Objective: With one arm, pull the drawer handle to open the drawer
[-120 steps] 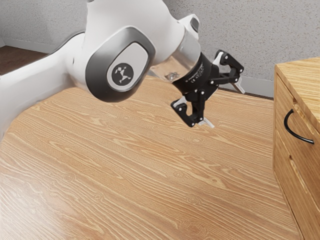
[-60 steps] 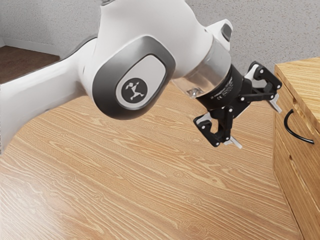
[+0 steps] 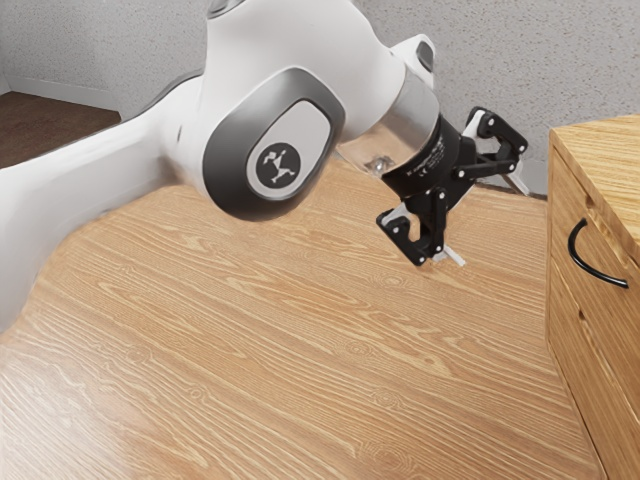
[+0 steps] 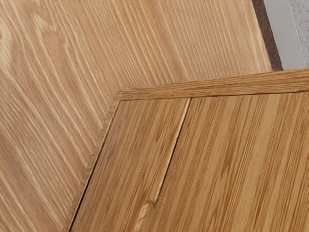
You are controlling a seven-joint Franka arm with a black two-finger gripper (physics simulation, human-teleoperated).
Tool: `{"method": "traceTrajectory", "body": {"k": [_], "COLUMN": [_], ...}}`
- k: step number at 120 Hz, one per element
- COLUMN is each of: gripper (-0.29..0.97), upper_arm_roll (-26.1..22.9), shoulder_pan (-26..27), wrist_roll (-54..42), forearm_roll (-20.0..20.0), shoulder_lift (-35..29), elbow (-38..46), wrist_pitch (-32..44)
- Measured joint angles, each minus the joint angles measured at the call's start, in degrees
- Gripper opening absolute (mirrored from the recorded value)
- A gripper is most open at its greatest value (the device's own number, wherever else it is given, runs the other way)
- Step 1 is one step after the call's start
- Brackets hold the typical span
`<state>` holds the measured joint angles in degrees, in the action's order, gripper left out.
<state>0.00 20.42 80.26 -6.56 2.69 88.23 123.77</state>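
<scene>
A light wooden cabinet [image 3: 600,150] stands at the exterior view's right edge. Its upper drawer front [image 3: 575,205] lies flush with the cabinet face and carries a curved black handle [image 3: 588,258]. My black gripper [image 3: 487,222] hovers above the table a short way to the left of the handle, open, with nothing between its fingers. One fingertip [image 3: 455,258] points down toward the table, and the other sits higher, near the cabinet's top corner. In the wrist view the cabinet [image 4: 217,159] appears as wood panels with a thin seam, ahead of my hand.
The wood-grain tabletop [image 3: 300,330] spreads under the arm. A speckled grey wall [image 3: 560,50] with a pale baseboard runs behind the cabinet. My large white arm [image 3: 280,110] spans the exterior view's upper left.
My gripper swung right toward the cabinet, then drew back slightly left and up over the last half second. It has stayed open and the drawer has not moved.
</scene>
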Motion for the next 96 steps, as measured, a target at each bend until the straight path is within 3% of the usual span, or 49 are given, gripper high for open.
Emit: {"method": "traceTrajectory", "body": {"k": [35, 65, 96], "gripper": [0.68, 0.68, 0.68], "upper_arm_roll": [0.47, 0.69, 0.53], "shoulder_pan": [6.63, 3.19, 5.27], "wrist_roll": [0.16, 0.15, 0.15], "forearm_roll": [-0.16, 0.09, 0.01], "shoulder_lift": [0.39, 1.06, 1.13], "elbow": [-0.06, 0.9, 1.85], "wrist_pitch": [0.55, 2.2, 3.83]}}
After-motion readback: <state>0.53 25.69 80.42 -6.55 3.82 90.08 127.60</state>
